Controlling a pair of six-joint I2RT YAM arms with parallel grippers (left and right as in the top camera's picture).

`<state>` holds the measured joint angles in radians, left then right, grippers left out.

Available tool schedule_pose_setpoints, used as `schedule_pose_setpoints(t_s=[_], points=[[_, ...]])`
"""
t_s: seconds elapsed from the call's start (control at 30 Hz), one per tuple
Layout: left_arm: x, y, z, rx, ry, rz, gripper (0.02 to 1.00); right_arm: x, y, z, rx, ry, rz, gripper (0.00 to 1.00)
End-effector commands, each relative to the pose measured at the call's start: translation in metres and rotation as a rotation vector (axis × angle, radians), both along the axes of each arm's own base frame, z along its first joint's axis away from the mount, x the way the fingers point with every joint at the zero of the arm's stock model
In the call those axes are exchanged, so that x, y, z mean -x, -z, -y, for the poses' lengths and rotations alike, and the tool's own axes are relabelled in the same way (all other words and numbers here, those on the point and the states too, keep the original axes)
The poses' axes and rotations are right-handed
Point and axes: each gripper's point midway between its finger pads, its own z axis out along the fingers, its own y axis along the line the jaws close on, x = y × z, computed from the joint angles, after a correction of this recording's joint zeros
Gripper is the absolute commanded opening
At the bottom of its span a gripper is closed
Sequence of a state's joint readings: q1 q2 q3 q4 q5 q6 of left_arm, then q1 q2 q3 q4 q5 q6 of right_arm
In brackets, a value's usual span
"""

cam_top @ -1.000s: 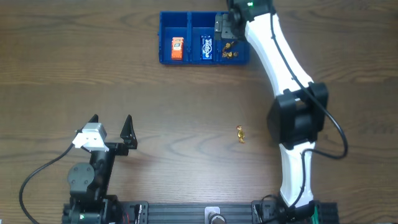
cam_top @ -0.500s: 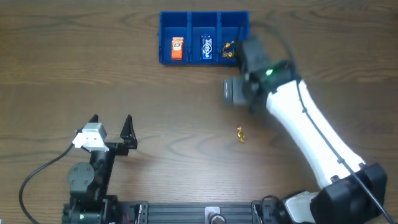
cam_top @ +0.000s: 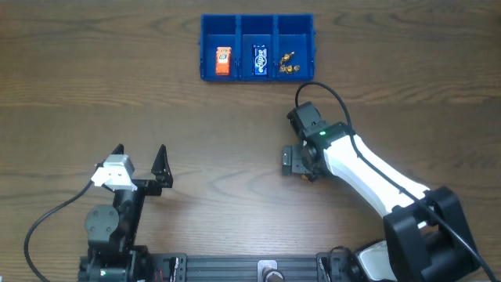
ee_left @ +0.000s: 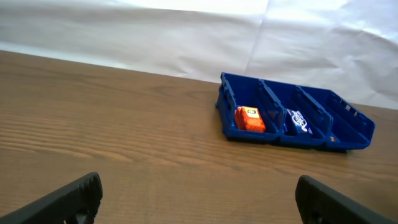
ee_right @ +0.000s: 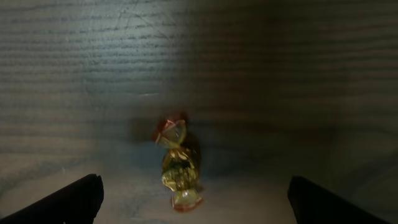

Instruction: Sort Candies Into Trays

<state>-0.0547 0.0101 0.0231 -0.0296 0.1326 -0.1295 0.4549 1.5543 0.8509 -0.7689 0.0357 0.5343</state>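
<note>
Brown wood-grain desk (cam_top: pixel 94 94) under soft, even light, backed at the far side by a creased white sheet (ee_left: pixel 155 34) with 1 upright fold, and darkened by heavy shadow in the right wrist view.

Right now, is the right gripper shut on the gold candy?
No, the right gripper is open, and the gold candy lies on the table between its fingers.

Even overhead light; right wrist view dim, candy (ee_right: pixel 179 163) slightly blurred.
</note>
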Motion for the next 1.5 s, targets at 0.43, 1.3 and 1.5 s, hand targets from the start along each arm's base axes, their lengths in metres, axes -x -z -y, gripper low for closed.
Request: schedule_pose_setpoints(t_s=[0.43, 1.3, 1.5], points=[[0.001, 0.016, 0.002, -0.011, 0.015, -0.045, 0.998, -0.004, 0.022, 0.0, 0.029, -0.017, -0.025, 0.833], [0.001, 0.016, 0.002, -0.011, 0.015, -0.046, 0.996, 0.004, 0.032, 0.0, 0.042, -0.017, -0.074, 0.174], [0.001, 0.016, 0.002, -0.011, 0.015, -0.046, 0.996, -0.008, 0.019, -0.009, 0.007, -0.018, -0.041, 0.15]])
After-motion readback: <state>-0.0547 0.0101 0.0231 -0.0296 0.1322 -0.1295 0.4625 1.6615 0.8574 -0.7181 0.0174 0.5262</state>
